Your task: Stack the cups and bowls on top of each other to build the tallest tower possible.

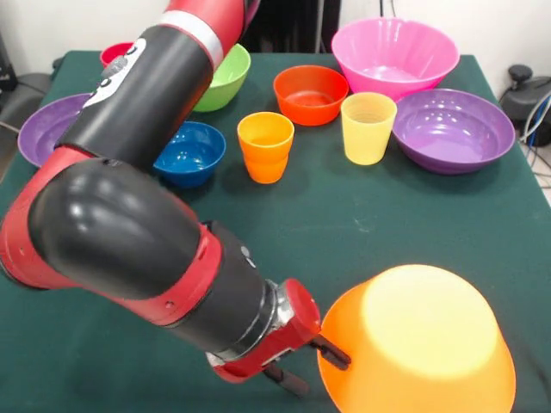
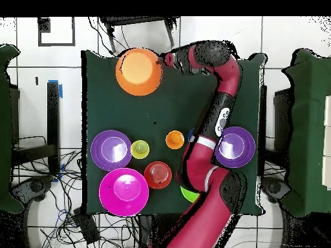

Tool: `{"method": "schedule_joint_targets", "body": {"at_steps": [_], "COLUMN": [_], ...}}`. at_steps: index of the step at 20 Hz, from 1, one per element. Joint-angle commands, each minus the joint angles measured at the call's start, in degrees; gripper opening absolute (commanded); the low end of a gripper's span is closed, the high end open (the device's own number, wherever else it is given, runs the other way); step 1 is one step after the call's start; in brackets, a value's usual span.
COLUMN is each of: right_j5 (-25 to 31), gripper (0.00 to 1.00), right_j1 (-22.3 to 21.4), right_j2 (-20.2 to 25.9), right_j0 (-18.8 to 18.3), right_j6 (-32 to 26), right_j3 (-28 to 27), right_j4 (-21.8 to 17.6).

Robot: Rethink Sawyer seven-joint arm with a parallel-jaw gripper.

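yellow-orange bowl [image 1: 419,340] upside down | gripper [image 1: 312,361] open at its rim | nothing stacked yet | other bowls and cups loose

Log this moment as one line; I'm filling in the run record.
claw: on rim of inverted yellow-orange bowl, open | tower: none yet | orange cup, yellow cup: upright, unstacked

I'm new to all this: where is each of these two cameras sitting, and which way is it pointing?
Front view: across the table, facing the robot; the red and black arm comes down from above, its gripper at the upside-down yellow-orange bowl.
Overhead view: above the table, looking straight down, robot's base off the bottom edge; most of the arm shows.
Shared: both show that bowl, the gripper and the big pink bowl, turned half round between views.
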Motion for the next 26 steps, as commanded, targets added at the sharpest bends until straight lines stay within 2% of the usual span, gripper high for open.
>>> {"method": "schedule_joint_targets", "body": {"at_steps": [1, 5, 8, 11, 13, 17, 21, 26], "right_j5": [-4.8, -7.9, -13.3, -22.2, -23.7, -25.0, -25.2, -24.0], "gripper": [1.00, 1.00, 1.00, 1.00, 1.00, 1.00, 1.00, 1.00], "right_j1": [-7.3, -10.0, -12.1, -13.6, -13.9, -17.3, -15.7, -16.8], "right_j2": [-22.9, -27.2, -30.8, -34.2, -33.9, -38.0, -40.7, -46.0], "right_j0": [3.9, 4.1, 4.4, 4.5, 6.1, 8.1, 10.6, 11.5], "right_j6": [13.6, 18.4, 22.1, 25.8, 26.8, 34.5, 39.3, 48.6], "right_j3": [1.5, 4.7, 7.7, 10.8, 9.7, 12.9, 12.8, 18.6], "right_j4": [-6.7, -4.6, -3.8, -3.2, -3.4, -2.2, 0.2, 5.7]}}
